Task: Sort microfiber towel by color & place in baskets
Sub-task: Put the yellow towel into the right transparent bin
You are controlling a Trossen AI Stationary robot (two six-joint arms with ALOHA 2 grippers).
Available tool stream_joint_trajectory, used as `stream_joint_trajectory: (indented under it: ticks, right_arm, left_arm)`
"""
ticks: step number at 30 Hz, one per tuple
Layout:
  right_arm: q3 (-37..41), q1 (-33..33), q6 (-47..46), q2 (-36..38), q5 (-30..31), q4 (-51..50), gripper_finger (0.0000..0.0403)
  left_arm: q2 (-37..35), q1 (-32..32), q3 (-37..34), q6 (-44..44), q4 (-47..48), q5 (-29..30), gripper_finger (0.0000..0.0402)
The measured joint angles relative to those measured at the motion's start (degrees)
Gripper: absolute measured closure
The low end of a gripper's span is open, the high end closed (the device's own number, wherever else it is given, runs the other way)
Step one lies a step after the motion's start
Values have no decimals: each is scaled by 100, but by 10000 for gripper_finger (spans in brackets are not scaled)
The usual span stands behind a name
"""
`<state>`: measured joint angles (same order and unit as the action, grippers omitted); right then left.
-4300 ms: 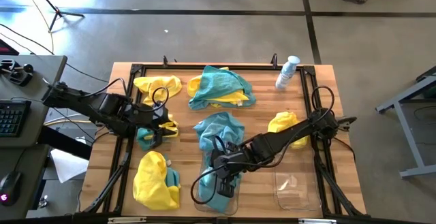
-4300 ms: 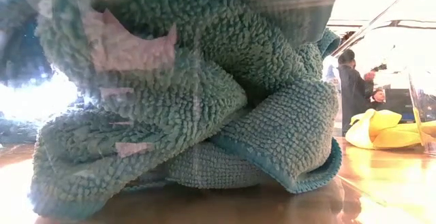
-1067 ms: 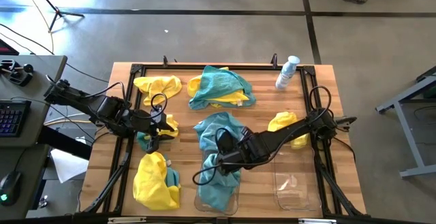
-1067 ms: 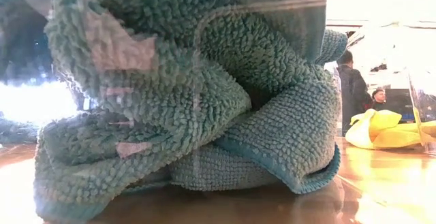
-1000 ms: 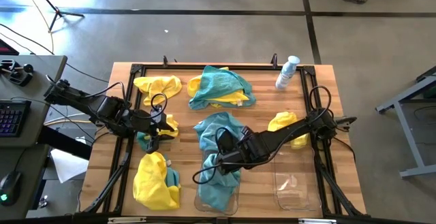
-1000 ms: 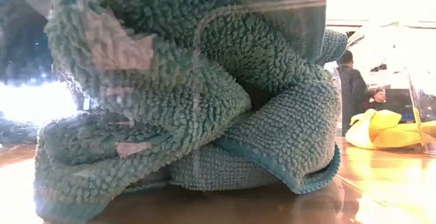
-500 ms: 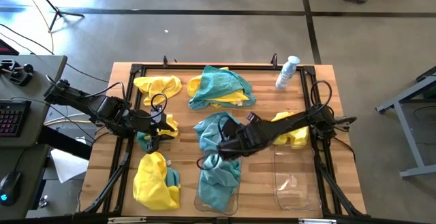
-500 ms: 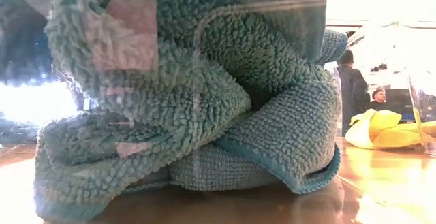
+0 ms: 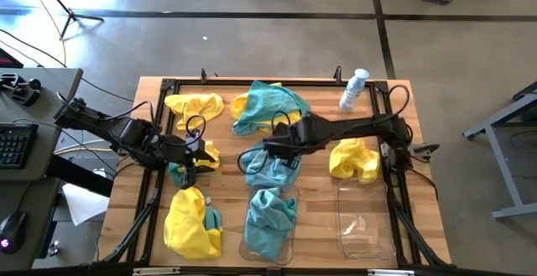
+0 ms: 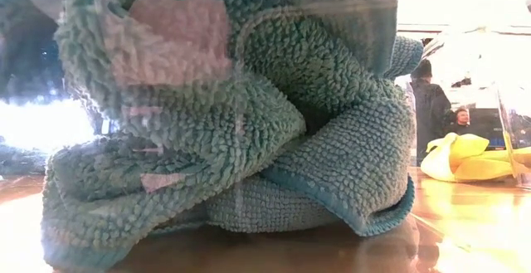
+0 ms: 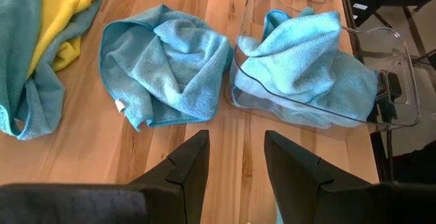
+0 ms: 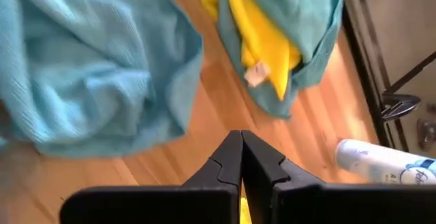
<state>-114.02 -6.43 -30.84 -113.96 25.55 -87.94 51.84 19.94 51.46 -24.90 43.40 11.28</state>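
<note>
One teal towel (image 9: 270, 222) lies in the left clear basket (image 9: 267, 255) – the right basket (image 9: 366, 230) is empty, other towels strewn on the surface – right claw (image 9: 270, 148) pressed together above a loose teal towel (image 9: 267, 169), left claw (image 9: 195, 157) spread

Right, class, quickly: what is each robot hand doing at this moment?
Left hand: open, holding nothing, above a yellow-and-teal towel bundle.
Right hand: closed, holding nothing, over the table's middle.
</note>
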Motion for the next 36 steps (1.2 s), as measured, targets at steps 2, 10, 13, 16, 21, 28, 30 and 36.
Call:
stream_joint_trajectory:
  ticks: [2, 10, 13, 16, 21, 28, 30, 36]
  right_arm:
    - [687, 158, 60, 305, -210, 310, 403]
    - [4044, 586, -141, 2553, -892, 2264, 403]
    - [4955, 789, -314, 3496, -922, 2427, 403]
    - [5595, 981, -283, 4362, -927, 2405, 403]
    - [6203, 1413, -112, 5303, -1130, 2351, 401]
    - [6431, 1746, 160, 5455, -1472, 2291, 348]
    - [6479, 1765, 175, 5390, -1491, 2298, 323]
    - [7054, 1771, 95, 5277, -1892, 2495, 252]
  left_arm:
    - [2, 0, 0, 1, 4, -2, 271]
    - [2, 1, 0, 0, -9, -2, 271]
    - [2, 0, 0, 1, -13, -2, 271]
    - [2, 0, 0, 1, -15, -2, 271]
    - [2, 0, 0, 1, -15, -2, 271]
    - [2, 0, 0, 0, -17, -2, 271]
    - [2, 0, 0, 2, -16, -2, 271]
    - [2, 0, 0, 1, -18, -2, 271]
